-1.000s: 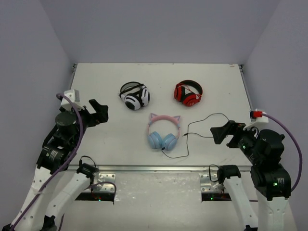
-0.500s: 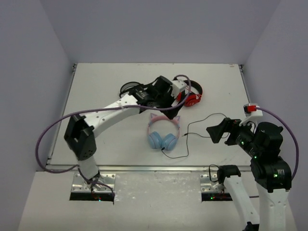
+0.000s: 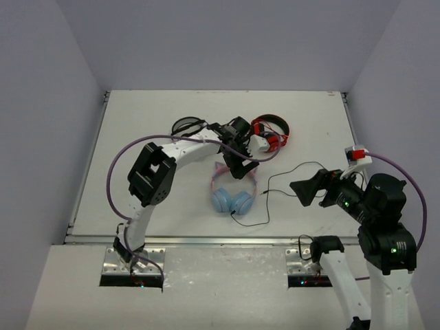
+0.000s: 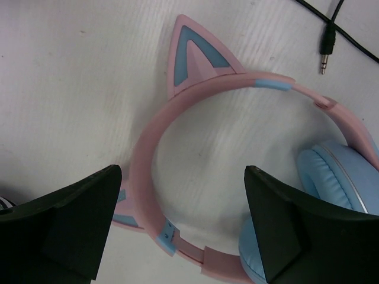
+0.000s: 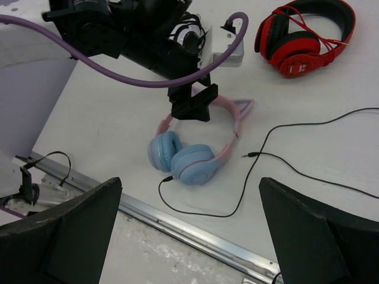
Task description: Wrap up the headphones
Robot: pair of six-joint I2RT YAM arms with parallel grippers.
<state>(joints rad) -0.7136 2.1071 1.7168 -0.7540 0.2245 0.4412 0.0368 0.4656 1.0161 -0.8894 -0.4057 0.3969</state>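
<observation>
Wrapping is not yet begun. The headphones are lying flat at mid-worktop, their cable trailing loose rightward. The left tool is hovering over the pink headband, fingers apart, gripping nothing. The right tool is hanging beside the cable, likewise apart.

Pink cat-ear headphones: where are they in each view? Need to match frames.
Top external: headphones at centre frame, earcups toward the arm bases.
Left wrist: headphones fill the frame, earcups lower right.
Right wrist: headphones just left of centre.
Shared landmark: the cat ear nearest the cable plug.
</observation>
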